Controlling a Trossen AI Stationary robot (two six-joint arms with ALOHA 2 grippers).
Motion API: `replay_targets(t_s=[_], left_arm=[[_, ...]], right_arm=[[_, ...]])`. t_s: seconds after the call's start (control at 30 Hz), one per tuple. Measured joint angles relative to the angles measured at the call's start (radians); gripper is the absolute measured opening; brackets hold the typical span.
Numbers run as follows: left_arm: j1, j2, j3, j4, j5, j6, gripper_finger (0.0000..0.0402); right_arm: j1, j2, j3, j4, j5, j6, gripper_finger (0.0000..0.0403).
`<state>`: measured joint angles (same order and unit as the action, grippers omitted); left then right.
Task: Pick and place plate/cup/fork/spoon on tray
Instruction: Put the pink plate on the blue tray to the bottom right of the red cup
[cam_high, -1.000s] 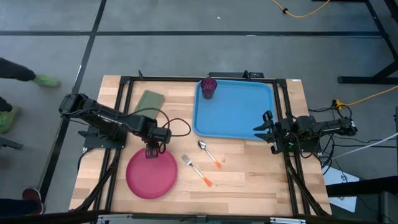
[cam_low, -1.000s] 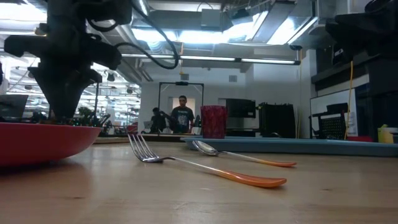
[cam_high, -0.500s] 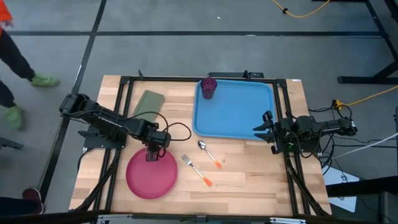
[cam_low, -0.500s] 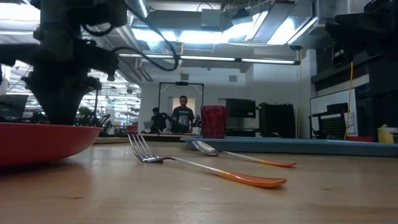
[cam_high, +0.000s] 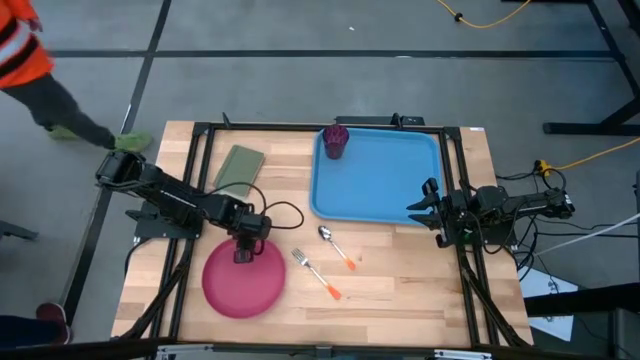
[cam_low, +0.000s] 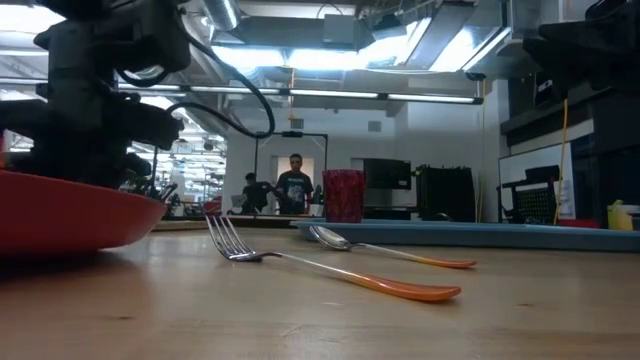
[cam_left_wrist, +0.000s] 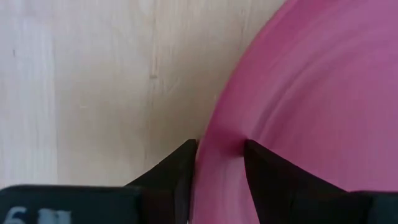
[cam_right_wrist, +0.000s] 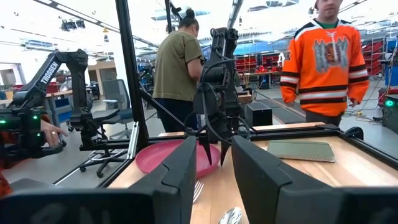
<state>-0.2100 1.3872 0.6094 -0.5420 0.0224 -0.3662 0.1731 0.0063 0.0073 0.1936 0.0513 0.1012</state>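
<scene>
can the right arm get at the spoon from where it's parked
Probably yes. The right end effector waits open at the tray's near right edge, and the spoon lies on bare wood just off the tray, with only the fork nearby. The left end effector is busy on the plate.

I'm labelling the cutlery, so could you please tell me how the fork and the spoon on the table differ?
The silver metal fork with the orange handle ends in prongs; the silver metal spoon with the orange handle tip ends in a round bowl. The fork lies closer to the pink-red plate; the spoon lies closer to the light-blue rectangular tray. Both lie flat on wood, roughly parallel, untouched.
</scene>
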Motion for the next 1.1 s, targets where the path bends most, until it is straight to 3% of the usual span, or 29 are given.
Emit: replay_targets(t_s=[0.27,0.43,0.57,0.87,1.1], left_arm=[[0.012,0.000,-0.001,0.030,-0.033,-0.017,0.0118],[0.040,-0.003,-0.001,0.036,0.011,-0.021,0.0057],[0.075,-0.009,-0.001,0.032,0.117,-0.021,0.0012],[0.120,-0.006,0.024,0.013,0.283,0.009,0.0003],[0.144,-0.006,0.216,-0.058,0.312,0.178,0.0002]], right_arm=[[0.000,0.000,0.000,0.000,0.000,-0.002,0.0108],[0.000,0.000,0.000,0.000,0.000,-0.004,0.0108],[0.000,0.000,0.000,0.000,0.000,-0.004,0.0108],[0.000,0.000,0.000,-0.003,0.000,-0.009,0.0108],[0.000,0.000,0.000,-0.004,0.000,-0.009,0.0108]])
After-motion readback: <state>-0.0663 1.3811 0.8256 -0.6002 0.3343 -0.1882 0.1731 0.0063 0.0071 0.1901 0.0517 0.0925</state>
